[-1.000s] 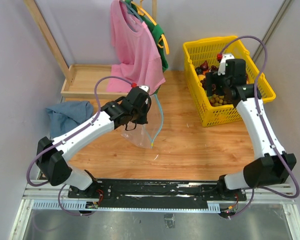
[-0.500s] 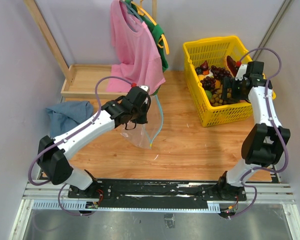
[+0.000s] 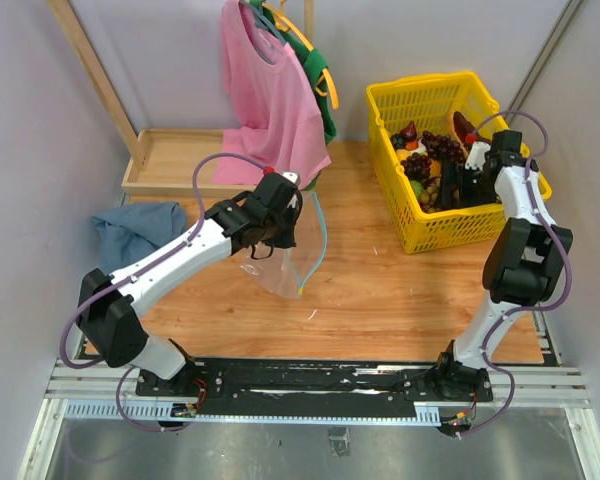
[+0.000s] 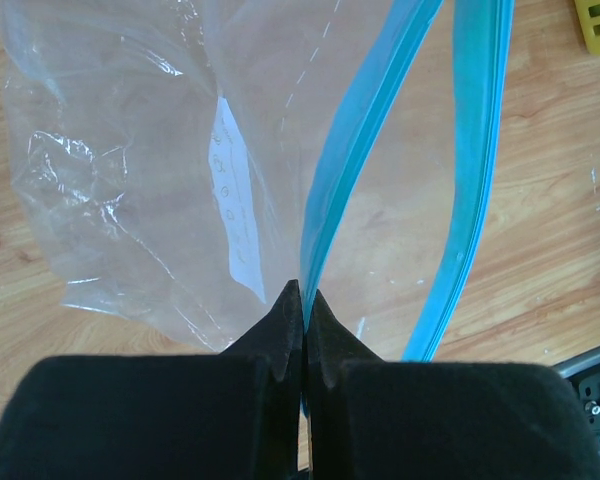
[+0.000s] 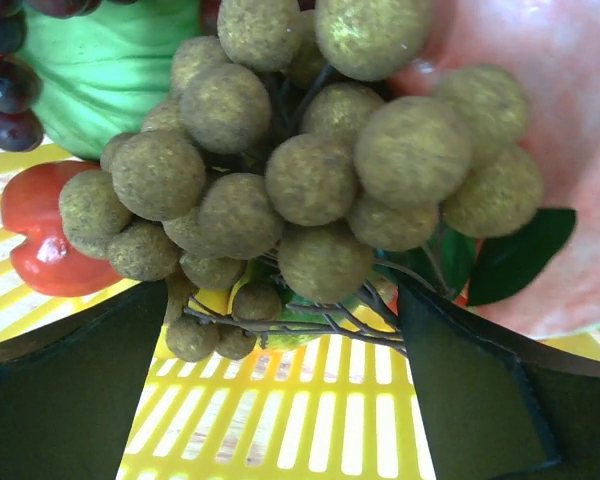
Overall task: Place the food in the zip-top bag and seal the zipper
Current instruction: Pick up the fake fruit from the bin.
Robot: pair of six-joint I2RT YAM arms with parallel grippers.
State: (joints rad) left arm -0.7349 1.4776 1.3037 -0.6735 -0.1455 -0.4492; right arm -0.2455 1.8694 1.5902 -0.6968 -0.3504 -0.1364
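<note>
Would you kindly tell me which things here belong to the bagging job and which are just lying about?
For the job: zip-top bag, its zipper pinched by the left gripper, tan berry cluster at the open right gripper, purple grapes.
Lying about: pink shirt, blue cloth, wooden tray, yellow basket.

Left fingers (image 4: 272, 345) together, right fingers (image 5: 70, 400) apart

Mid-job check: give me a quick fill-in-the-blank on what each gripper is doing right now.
1. The left gripper is ____ on the zipper.
2. The zip-top bag has its mouth ____, the two strips apart.
3. The right gripper, jaws apart, faces the tan berry cluster in the ____ basket.
Missing words: shut; open; yellow.
</note>
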